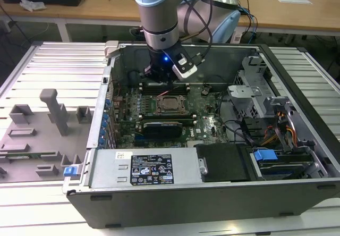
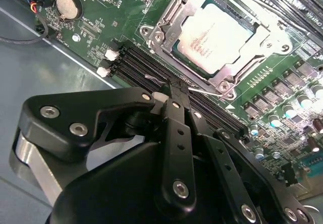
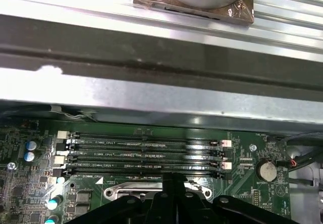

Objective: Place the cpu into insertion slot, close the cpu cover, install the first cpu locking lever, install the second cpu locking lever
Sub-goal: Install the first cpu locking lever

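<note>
The cpu (image 2: 214, 32) lay flat in its slot on the green board (image 2: 96, 12), so that job looked done. The cpu cover (image 2: 169, 17) lay down around it like a picture frame (the chip's shiny top peeked through the hole in the middle), so that looked done too. The gripper (image 2: 173, 90) was down inside the computer case (image 1: 212, 188), just beside the slot, over the long black memory slots (image 3: 146, 153). Its fingers (image 2: 175, 128) were pressed together. A thin wire lever (image 2: 207, 91) slanted away from a corner of the cover, right at the tips. I could not tell if the tips pinched it or only touched it. I could not tell if any lever was hooked down either, so the two lever jobs seemed to be what was left.
</note>
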`<state>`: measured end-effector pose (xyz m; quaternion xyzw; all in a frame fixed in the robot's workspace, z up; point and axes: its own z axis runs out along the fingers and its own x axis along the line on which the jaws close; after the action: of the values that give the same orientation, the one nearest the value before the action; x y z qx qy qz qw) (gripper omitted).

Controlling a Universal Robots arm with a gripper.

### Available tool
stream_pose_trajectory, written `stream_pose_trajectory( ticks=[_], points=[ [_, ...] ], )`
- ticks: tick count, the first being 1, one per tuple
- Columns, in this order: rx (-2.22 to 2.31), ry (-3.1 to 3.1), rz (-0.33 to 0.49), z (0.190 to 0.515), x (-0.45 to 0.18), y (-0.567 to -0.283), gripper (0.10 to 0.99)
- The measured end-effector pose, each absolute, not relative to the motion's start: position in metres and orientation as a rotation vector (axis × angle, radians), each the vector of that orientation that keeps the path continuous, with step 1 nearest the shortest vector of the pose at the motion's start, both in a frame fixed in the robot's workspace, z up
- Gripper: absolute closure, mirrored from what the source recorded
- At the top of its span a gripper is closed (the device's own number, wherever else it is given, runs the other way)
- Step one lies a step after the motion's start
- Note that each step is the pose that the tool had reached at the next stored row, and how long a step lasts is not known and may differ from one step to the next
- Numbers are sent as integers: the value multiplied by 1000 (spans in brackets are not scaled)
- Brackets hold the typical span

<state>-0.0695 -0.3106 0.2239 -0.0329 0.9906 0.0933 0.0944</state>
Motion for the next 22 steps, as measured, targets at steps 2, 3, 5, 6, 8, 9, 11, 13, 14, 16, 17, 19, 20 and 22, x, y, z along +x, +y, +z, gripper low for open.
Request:
stream_pose_trajectory(
  ticks=[2, 3, 5, 6, 8, 9, 11, 13, 14, 16, 17, 19, 20, 22],
  points=[
    [-99, 2927, 273, 224, -70, -311, 980],
    [-101, 2913, 271, 223, -71, -311, 980],
    [-102, 2899, 269, 222, -72, -311, 980],
    [-100, 2893, 268, 221, -73, -310, 980],
    [-79, 2893, 265, 220, -73, -310, 980],
    [-61, 2892, 262, 219, -73, -310, 980],
    [-33, 2891, 259, 218, -74, -310, 980],
    [-12, 2890, 257, 217, -74, -309, 980],
    [-7, 2890, 256, 216, -74, -307, 980],
    [-1, 2890, 255, 216, -74, -305, 980],
    [2, 2890, 254, 216, -74, -303, 980],
    [9, 2889, 254, 216, -74, -301, 980],
    [14, 2889, 253, 215, -74, -301, 980],
    [46, 2887, 248, 214, -74, -301, 980]
  ],
)
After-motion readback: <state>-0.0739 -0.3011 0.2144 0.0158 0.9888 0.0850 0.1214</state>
